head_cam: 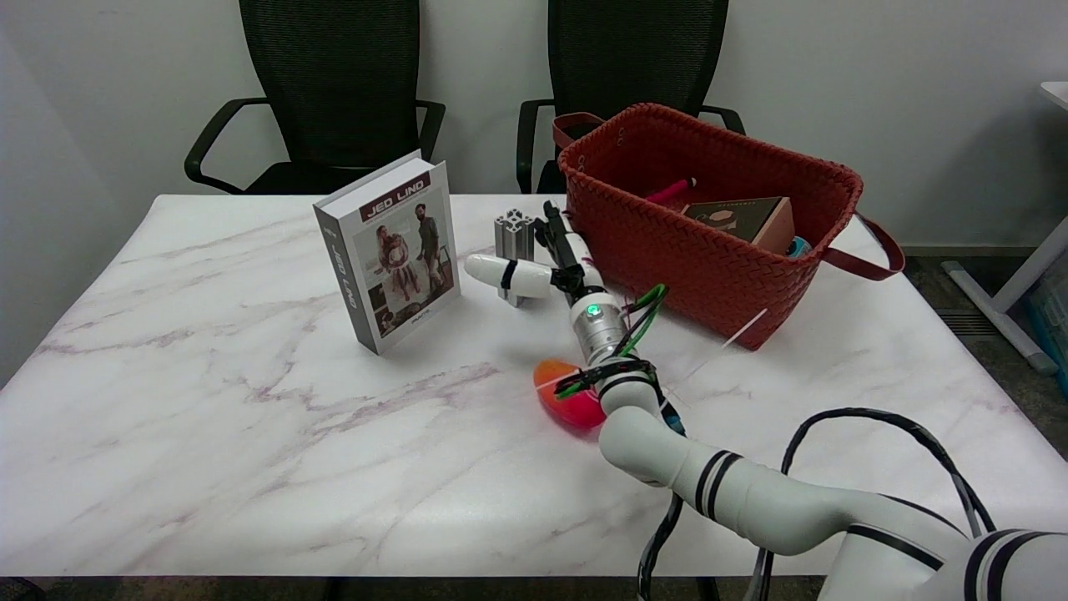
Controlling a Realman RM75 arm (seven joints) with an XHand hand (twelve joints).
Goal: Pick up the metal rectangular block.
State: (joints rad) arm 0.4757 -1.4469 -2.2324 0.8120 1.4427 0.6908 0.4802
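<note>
The metal rectangular block (514,234), a short ribbed aluminium piece, stands upright on the marble table (209,401) between the book and the basket. My right hand (546,263) has reached it from the lower right. The white thumb (501,275) lies across the front of the block's lower part and hides it. The black fingers (557,238) stretch up just to the right of the block, close beside it. Thumb and fingers are spread apart, and I see no closed grip on the block. The block rests on the table.
A book (392,250) stands upright just left of the block. A red woven basket (667,250) holding a box and small items sits immediately to its right. A red-orange bowl-like object (561,399) lies under my forearm. Two black chairs stand behind the table.
</note>
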